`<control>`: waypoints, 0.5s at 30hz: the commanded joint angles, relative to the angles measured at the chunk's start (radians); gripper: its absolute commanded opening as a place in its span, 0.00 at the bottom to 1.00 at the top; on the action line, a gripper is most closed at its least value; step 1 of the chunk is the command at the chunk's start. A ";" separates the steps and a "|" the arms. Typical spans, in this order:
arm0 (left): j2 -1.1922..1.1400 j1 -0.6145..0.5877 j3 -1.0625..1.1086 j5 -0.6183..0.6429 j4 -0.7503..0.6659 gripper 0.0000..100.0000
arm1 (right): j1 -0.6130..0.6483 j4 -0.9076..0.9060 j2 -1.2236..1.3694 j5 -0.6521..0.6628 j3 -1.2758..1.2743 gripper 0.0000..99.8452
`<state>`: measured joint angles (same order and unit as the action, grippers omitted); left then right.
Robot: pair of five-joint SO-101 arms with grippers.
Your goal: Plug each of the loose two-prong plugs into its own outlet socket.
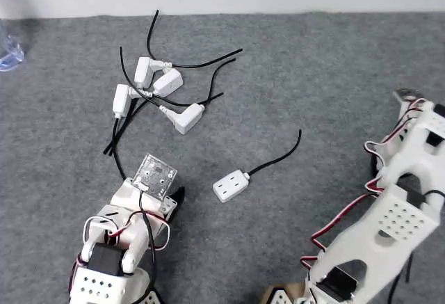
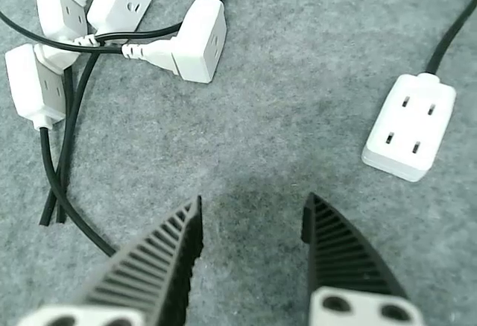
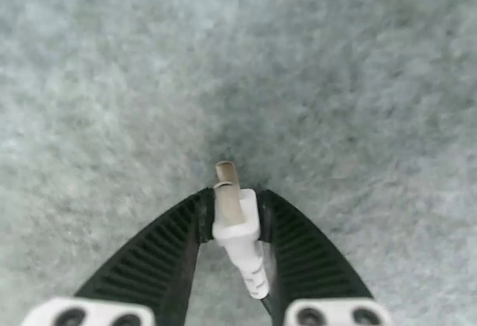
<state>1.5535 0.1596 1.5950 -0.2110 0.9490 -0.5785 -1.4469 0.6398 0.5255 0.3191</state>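
1. Gripping a small white two-prong plug (image 3: 237, 225) by its body, the right gripper (image 3: 232, 198) has its black ribbed jaws closed on it. A metal prong pokes out past the tips toward bare grey carpet (image 3: 358, 80), and the plug's black cord runs back between the jaws.
2. From where I stand, the right arm (image 1: 389, 213) is folded up at the right edge of the carpet, well apart from every socket.
3. The left gripper (image 2: 253, 205) hangs low over the carpet with its jaws spread wide and nothing between them. It is near the white two-outlet socket block (image 2: 410, 126), which lies face up with a black cord trailing away.
4. All four slots of that block look empty.
5. Farther out lies a tangle of white socket pieces and black cords (image 1: 167, 81). Two of the pieces show empty slots; the others I cannot tell.
6. My reading is that three plugs are already seated in the tangle, as far as can be seen. One plug is in hand, and carrying it across, lining up its prongs and pushing it home remain to be done, as does any other loose plug in that tangle.
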 commanded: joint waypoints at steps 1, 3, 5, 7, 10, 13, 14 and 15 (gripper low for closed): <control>0.012 0.006 -0.004 -0.012 0.002 0.21 | -0.007 -0.062 -0.033 0.021 0.058 0.07; 0.012 0.006 -0.002 -0.012 0.002 0.21 | -0.007 -0.093 -0.033 0.092 0.057 0.09; 0.012 0.006 -0.002 -0.012 0.002 0.21 | -0.010 -0.113 -0.031 0.132 0.054 0.12; 0.012 0.006 -0.002 -0.014 0.002 0.21 | -0.019 -0.128 -0.033 0.144 0.054 0.17; 0.012 0.006 -0.002 -0.015 0.002 0.21 | -0.025 -0.156 -0.035 0.181 0.058 0.22; 0.012 0.006 -0.002 -0.015 0.002 0.21 | -0.025 -0.191 -0.035 0.233 0.058 0.24; 0.012 0.006 -0.002 -0.015 0.002 0.21 | -0.027 -0.200 -0.036 0.245 0.058 0.24; 0.012 0.006 -0.002 -0.015 0.002 0.21 | -0.027 -0.203 -0.041 0.256 0.058 0.24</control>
<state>1.5535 0.1596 1.5950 -0.2125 0.9490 -0.5938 -1.6203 0.6398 0.7419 0.3284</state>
